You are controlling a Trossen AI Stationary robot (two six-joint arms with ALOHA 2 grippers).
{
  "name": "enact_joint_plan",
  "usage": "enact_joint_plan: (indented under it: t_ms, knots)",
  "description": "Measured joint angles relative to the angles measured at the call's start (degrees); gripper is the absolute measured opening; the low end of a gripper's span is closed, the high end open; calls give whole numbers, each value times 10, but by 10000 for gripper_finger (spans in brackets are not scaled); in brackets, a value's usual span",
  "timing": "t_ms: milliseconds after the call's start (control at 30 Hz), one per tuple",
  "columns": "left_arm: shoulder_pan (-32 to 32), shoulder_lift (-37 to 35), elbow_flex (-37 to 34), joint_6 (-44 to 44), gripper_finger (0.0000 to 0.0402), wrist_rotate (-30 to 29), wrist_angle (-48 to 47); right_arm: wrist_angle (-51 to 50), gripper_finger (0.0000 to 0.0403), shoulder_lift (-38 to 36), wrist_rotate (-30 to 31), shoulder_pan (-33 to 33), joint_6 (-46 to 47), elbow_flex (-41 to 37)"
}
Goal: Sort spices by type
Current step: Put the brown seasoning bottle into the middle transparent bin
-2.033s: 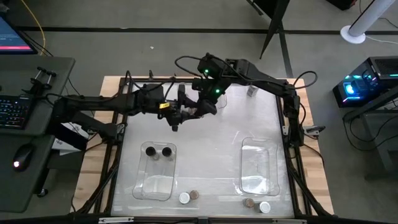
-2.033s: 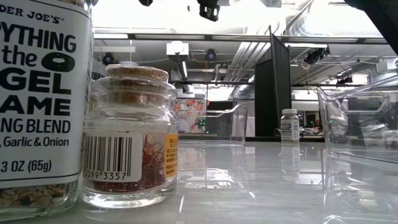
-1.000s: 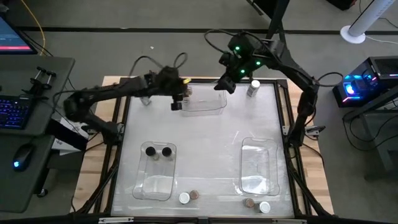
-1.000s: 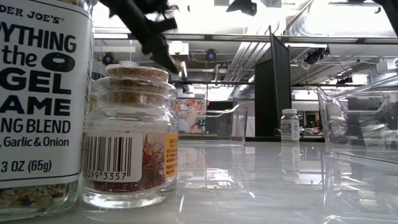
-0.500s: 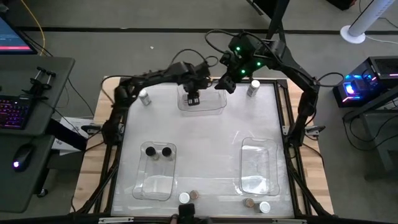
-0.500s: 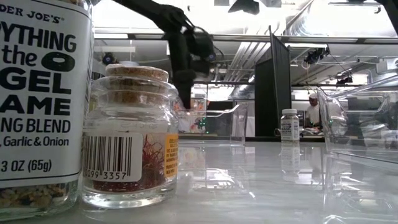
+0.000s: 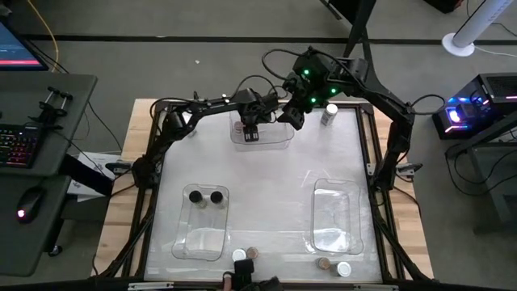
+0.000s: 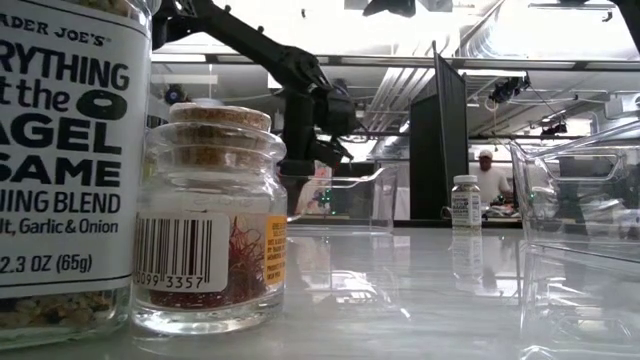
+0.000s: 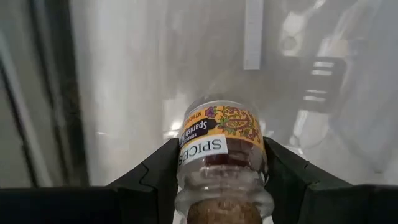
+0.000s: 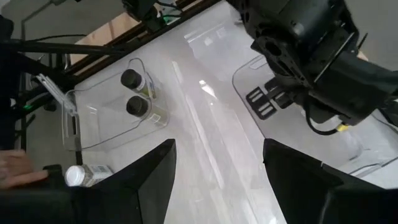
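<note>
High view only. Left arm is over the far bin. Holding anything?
Observer: Yes. In the left wrist view, the left gripper is shut on a cork-lidded jar labelled SPICES.
Operator: Right fingers?
Observer: The right gripper is open with nothing between its fingers.
Operator: What's in the cork jar at the near edge?
Observer: The low view shows red threads in the near cork jar, behind a barcode label.

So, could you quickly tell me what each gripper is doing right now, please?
Left gripper: closed on a cork-topped spice jar, over the far bin.
Right gripper: open, empty, beside the far bin.
</note>
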Motion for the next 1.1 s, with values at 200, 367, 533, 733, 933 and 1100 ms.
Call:
enact_joint_plan:
  t_ms: [200, 367, 533, 733, 933, 1100]
  knots:
    - [-2, -5, 0, 12, 167, -7, 13, 0, 236, 0, 2, 10, 0, 0]
    - [-2, -5, 0, 12, 196, -7, 12, 0, 236, 0, 2, 12, 0, 0]
    - [-2, -5, 0, 12, 214, -6, 8, 0, 236, 0, 2, 11, 0, 0]
    - [-2, -5, 0, 12, 218, 8, 3, 0, 236, 0, 2, 11, 1, 0]
    - [-3, -7, 9, 12, 218, 11, -10, 1, 236, 0, 2, 11, -1, 0]
    - [-3, -9, 84, -7, 218, 12, -41, 13, 236, 0, 5, 11, -14, 0]
